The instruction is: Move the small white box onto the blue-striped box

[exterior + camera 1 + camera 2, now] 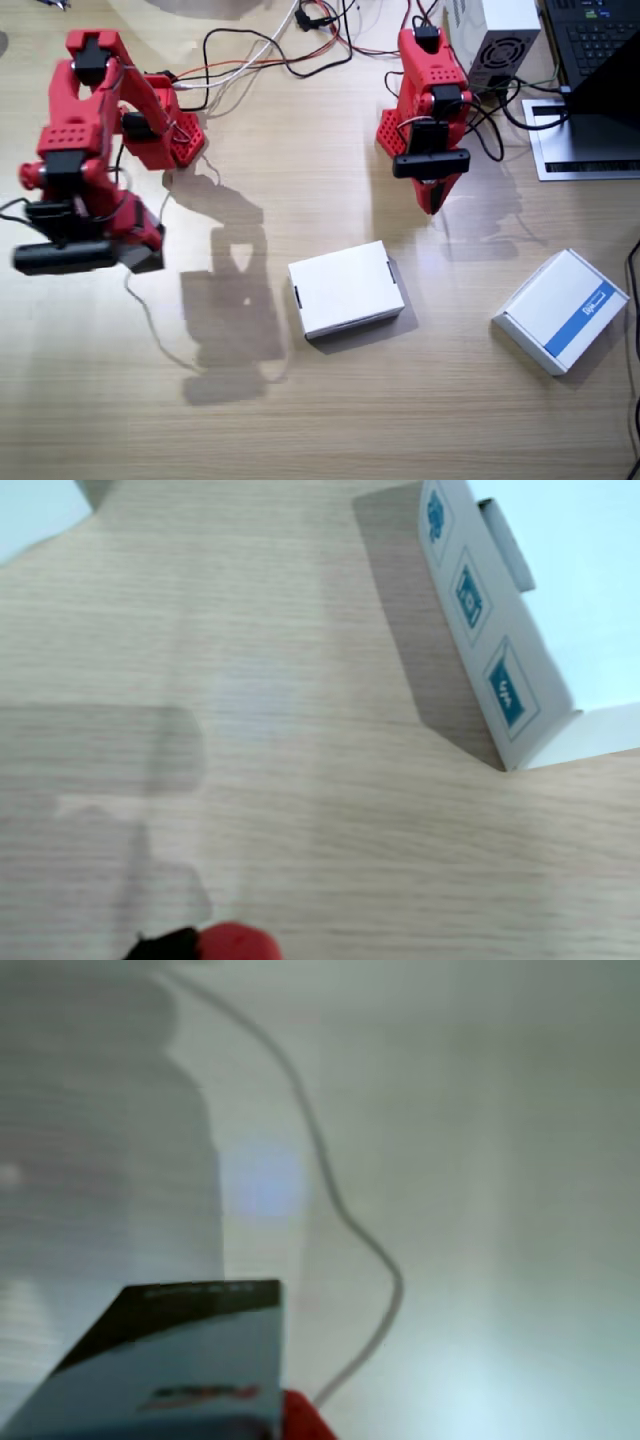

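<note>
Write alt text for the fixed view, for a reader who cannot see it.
Overhead view of a wooden table with two red robot arms: the gripper on the left of the picture holds something small, indistinct here, above the bare tabletop. The other gripper hangs empty. A plain white box lies mid-table, the blue-striped box further along.

Matt cardboard blue-striped box (562, 309) and plain white box (346, 288) lie on a smooth wood-grain table (300, 420).

an office or lab desk: laptop (600, 50), power supply (498, 40), tangled cables (290, 45).
</note>
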Controlling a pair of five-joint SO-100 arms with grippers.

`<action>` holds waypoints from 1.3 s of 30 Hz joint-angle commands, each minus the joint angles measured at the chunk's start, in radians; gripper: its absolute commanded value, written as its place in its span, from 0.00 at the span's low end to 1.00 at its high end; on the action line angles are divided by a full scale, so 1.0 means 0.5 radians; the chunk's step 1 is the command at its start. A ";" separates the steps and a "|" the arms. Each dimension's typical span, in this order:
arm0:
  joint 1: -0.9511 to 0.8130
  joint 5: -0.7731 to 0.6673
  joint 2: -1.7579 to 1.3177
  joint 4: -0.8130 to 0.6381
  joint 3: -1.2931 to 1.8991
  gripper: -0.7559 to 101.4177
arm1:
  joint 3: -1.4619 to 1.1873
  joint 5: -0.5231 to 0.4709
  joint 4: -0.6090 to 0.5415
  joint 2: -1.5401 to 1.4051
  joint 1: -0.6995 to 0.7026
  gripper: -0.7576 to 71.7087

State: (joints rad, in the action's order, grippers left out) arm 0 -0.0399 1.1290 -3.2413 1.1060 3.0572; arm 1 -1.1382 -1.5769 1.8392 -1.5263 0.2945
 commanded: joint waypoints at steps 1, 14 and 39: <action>-0.034 0.074 -0.061 0.058 -0.034 0.01 | 0.595 0.264 0.037 0.258 0.430 0.08; -0.015 0.117 -0.061 0.071 -0.037 0.01 | 2.540 0.485 0.028 1.825 1.187 0.21; -0.571 -0.795 0.580 0.586 -1.583 0.16 | 2.746 1.773 0.086 1.503 0.307 0.30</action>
State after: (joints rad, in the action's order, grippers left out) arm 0 -0.1641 0.8974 -3.1922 1.2901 2.7013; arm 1 0.2255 -0.7946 1.8239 -0.5844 0.6703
